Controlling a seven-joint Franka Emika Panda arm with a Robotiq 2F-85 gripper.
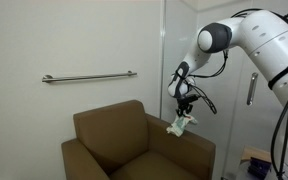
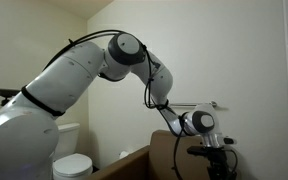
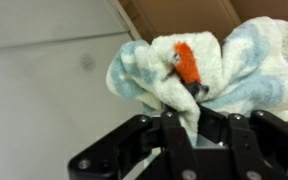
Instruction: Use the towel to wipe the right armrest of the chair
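My gripper (image 1: 184, 112) is shut on a white and pale blue towel with an orange patch (image 3: 189, 70). In an exterior view the towel (image 1: 181, 126) hangs from the jaws just above the armrest (image 1: 189, 141) of the brown armchair (image 1: 119, 140), touching or nearly touching it. In the wrist view the bunched towel fills the middle and right, pinched between the black fingers (image 3: 196, 122). In an exterior view the gripper (image 2: 216, 152) is low at the right, over the chair's edge (image 2: 159, 150); the towel is hidden there.
A metal grab bar (image 1: 89, 77) is on the white wall above the chair. A glass panel with a handle (image 1: 251, 88) stands beside the chair. A white toilet (image 2: 72, 160) sits by the arm's base. The floor (image 3: 54, 110) is pale.
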